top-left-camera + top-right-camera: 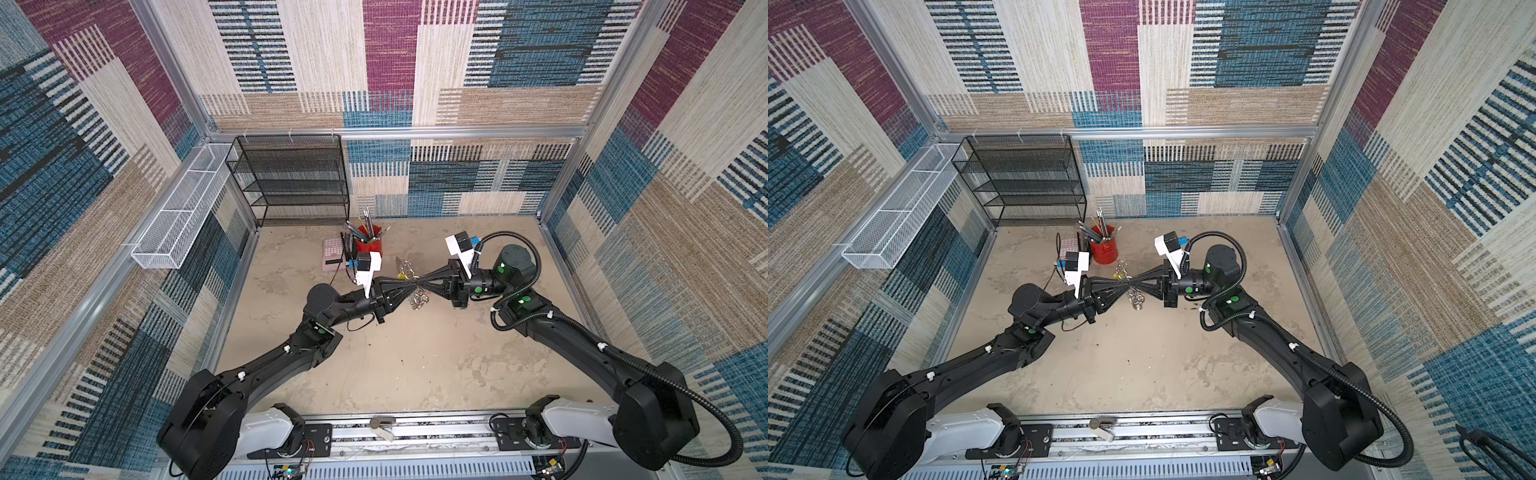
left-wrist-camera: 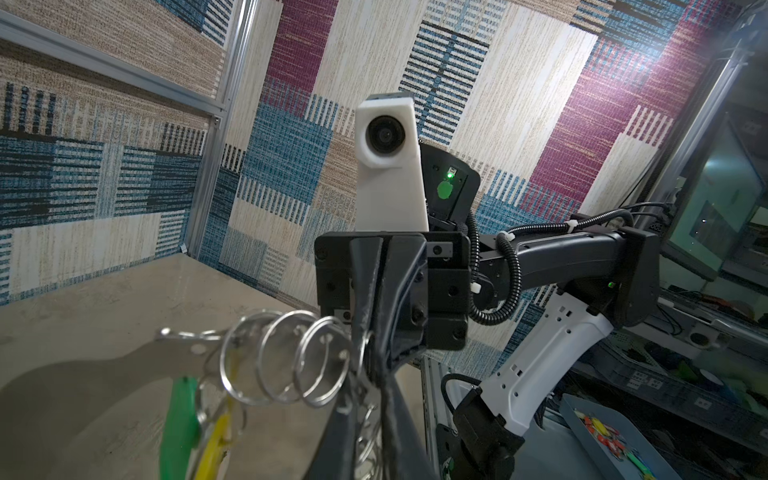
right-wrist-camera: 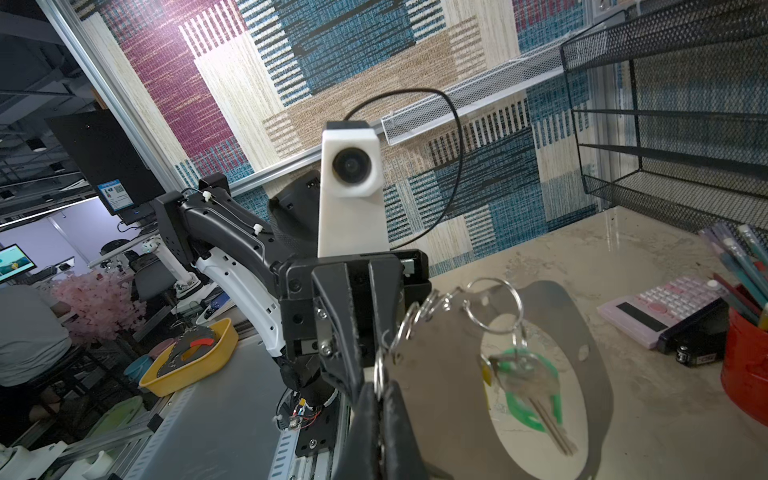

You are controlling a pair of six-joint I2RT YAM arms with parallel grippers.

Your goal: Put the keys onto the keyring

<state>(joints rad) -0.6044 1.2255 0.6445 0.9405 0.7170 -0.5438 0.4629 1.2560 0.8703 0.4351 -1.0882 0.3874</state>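
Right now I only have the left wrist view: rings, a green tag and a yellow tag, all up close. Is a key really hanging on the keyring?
Observer: Yes. The right wrist view shows a silver key with the green tag, hanging from a ring on the keyring.
Operator: And where do the two arms stand over the table?
Observer: In both top views the left end effector and the right end effector meet tip to tip above the table, about midway between its sides, with the keyring between them.
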